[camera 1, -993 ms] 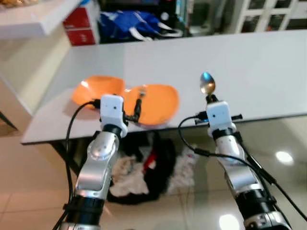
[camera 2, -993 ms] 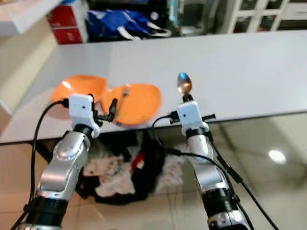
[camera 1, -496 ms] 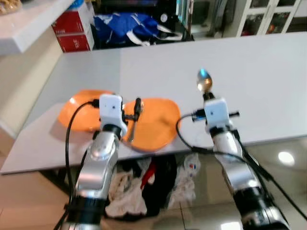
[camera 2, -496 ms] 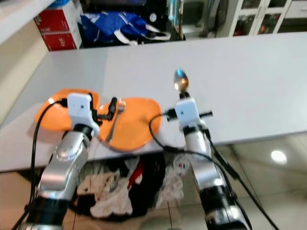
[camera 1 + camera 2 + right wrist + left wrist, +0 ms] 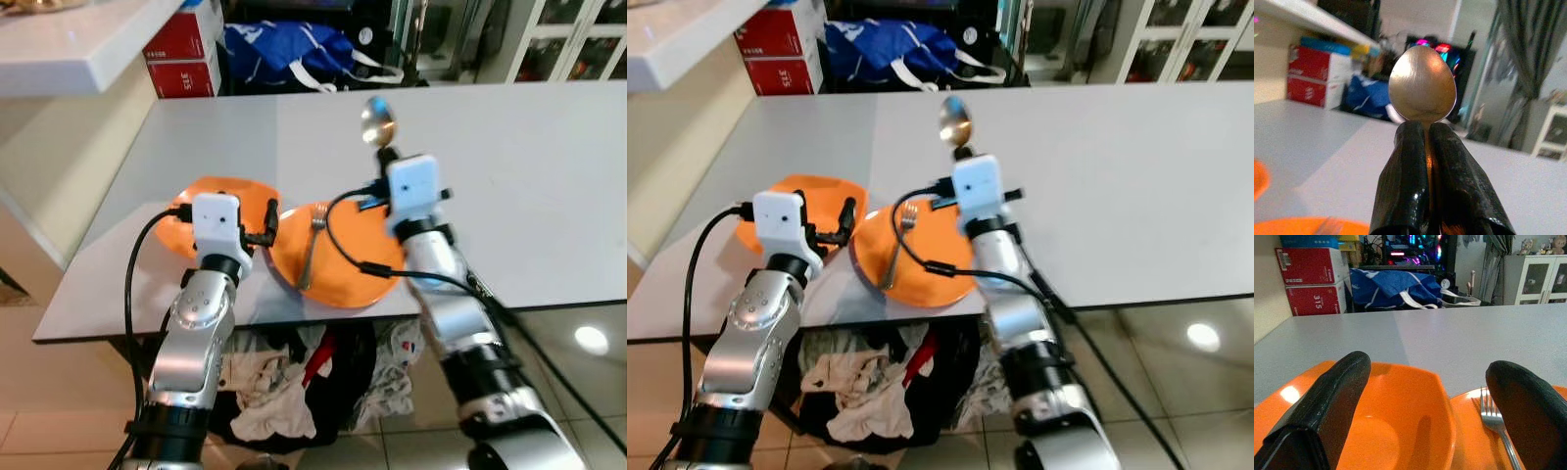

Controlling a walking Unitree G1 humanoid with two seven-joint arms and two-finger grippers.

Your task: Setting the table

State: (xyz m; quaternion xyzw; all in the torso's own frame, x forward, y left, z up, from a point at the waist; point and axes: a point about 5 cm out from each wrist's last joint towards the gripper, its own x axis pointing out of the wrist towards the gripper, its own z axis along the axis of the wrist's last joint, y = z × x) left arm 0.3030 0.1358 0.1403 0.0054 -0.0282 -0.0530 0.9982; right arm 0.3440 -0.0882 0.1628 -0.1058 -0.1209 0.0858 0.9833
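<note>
- I am gripping a spoon [image 5: 378, 121] in my right end effector [image 5: 389, 155], fingers pinched tight on the handle, so that the bowl is sticking up past the fingertips.
- The spoon's long axis is running along my fingers, pointing up and away from me, and hanging above the far rim of the orange plate [image 5: 343, 279].
- That plate is sitting near the front edge of the desk [image 5: 509, 166] but not overhanging it; a fork [image 5: 310, 253] is lying on its left part, tines pointing away from me.
- An orange bowl [image 5: 220, 196] is sitting just left of the plate, their rims touching or nearly so.
- My left end effector [image 5: 263, 220] is hovering empty with its fingers spread wide, low over the gap between bowl and plate.
- The relation that matters, I judge: the bare desk to the right of the plate is lying below and right of the spoon, on my right arm's own side, so that arm is the nearer one.
- To lay the spoon there I would probably be tipping its axis down flat, parallel to the fork.
</note>
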